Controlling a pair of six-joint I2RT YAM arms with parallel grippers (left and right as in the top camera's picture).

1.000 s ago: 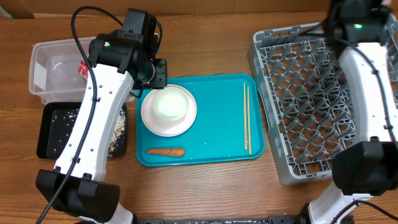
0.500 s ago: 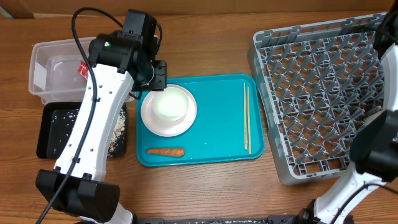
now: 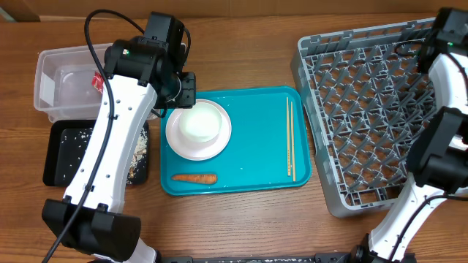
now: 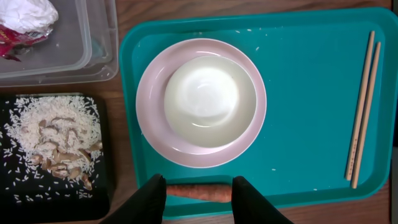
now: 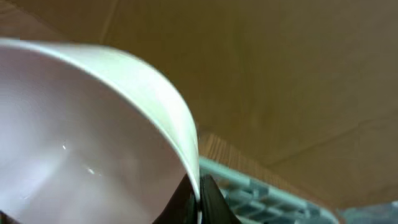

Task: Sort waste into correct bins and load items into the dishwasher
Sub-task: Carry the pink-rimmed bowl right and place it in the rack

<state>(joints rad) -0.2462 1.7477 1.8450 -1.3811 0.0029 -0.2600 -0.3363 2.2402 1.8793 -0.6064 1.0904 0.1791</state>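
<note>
My left gripper (image 3: 186,88) (image 4: 199,180) hangs open high over the teal tray's back left corner; nothing is in it. In the left wrist view the orange carrot (image 4: 200,192) (image 3: 194,177) lines up between its fingers, far below. A white bowl (image 4: 203,93) sits in a pink plate (image 4: 155,134) (image 3: 198,131). Two wooden chopsticks (image 3: 290,139) (image 4: 362,112) lie at the tray's right. My right gripper (image 5: 199,200) is shut on the rim of a pale pink bowl (image 5: 81,149) above the grey dish rack (image 3: 365,109).
The clear tub (image 3: 51,88) at back left holds a red wrapper (image 3: 96,80) and a tissue (image 4: 28,15). The black tray (image 3: 58,157) in front of it holds rice scraps (image 4: 56,130). The teal tray (image 3: 256,168) lies mid-table. The right arm (image 3: 447,44) stands at the rack's far right.
The right arm has swung from over the rack's right side toward the far right edge of the overhead view. The left arm has not moved.
</note>
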